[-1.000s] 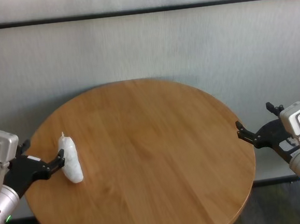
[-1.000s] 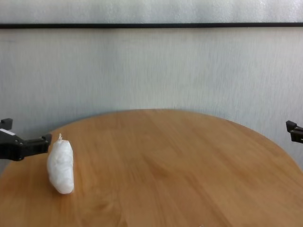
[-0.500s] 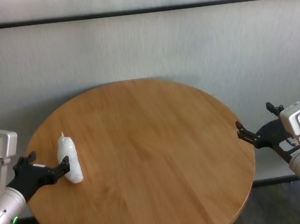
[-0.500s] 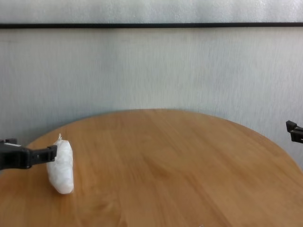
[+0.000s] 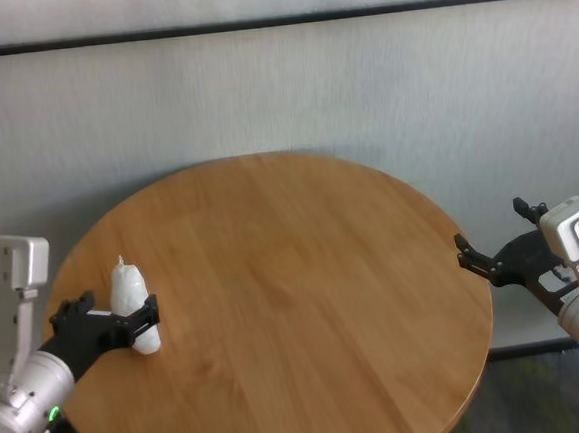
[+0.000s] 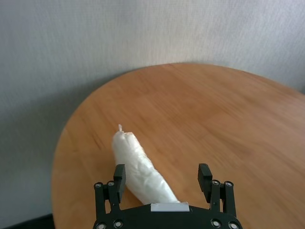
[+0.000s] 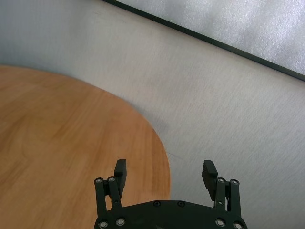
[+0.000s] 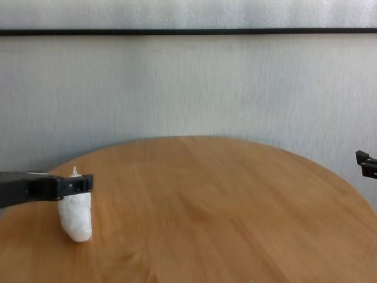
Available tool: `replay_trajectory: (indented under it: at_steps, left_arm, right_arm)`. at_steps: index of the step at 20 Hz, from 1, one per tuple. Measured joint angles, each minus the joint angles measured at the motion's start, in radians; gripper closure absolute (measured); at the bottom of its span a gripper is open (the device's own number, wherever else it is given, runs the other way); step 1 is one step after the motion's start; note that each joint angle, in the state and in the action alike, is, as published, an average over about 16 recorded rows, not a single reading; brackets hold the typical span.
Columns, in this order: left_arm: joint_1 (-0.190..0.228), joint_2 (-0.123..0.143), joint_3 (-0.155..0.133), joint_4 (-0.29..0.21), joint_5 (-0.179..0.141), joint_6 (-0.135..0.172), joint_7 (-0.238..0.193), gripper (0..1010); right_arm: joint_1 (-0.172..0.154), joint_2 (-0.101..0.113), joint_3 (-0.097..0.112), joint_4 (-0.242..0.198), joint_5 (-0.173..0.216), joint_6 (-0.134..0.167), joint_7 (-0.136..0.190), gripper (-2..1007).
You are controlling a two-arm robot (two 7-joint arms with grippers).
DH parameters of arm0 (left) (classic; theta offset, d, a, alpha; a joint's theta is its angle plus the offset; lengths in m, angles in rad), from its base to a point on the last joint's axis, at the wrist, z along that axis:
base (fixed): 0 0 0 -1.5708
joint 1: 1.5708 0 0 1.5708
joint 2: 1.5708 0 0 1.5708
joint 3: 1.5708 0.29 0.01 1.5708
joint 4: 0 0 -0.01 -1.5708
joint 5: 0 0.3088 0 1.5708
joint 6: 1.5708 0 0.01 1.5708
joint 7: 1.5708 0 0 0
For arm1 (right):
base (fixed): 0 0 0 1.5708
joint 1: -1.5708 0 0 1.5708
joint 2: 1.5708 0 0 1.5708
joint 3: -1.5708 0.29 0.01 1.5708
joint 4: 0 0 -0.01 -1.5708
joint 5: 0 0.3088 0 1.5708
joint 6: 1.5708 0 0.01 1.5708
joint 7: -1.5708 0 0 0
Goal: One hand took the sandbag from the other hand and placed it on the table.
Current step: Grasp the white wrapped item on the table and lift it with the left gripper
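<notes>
Spread wide above the plump white crinkly plastic sandbag (image 6: 138,169) lying on the left of the round honey-coloured wooden table (image 5: 304,275), the left black two-finger gripper (image 6: 164,176) is not yet clamped, so pickup, handover and placing remain, while the equally open right gripper (image 7: 165,174) is parked beyond the table's right edge.

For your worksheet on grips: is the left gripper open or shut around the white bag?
Open. In the left wrist view the left gripper has its fingers spread wide; the white bag lies below them on the table.
</notes>
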Motion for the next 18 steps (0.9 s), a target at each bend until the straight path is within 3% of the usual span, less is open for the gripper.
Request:
replay_trajectory:
  at_steps: [11, 18]
  left_arm:
    - [-0.024, -0.068, 0.020, -0.008, 0.043, 0.146, 0.087, 10]
    - [-0.048, -0.112, 0.018, 0.021, 0.063, 0.200, 0.123, 10]
  right_arm:
    - [0.000, 0.000, 0.000, 0.000, 0.000, 0.000, 0.000, 3]
    - [0.000, 0.000, 0.000, 0.000, 0.000, 0.000, 0.000, 3]
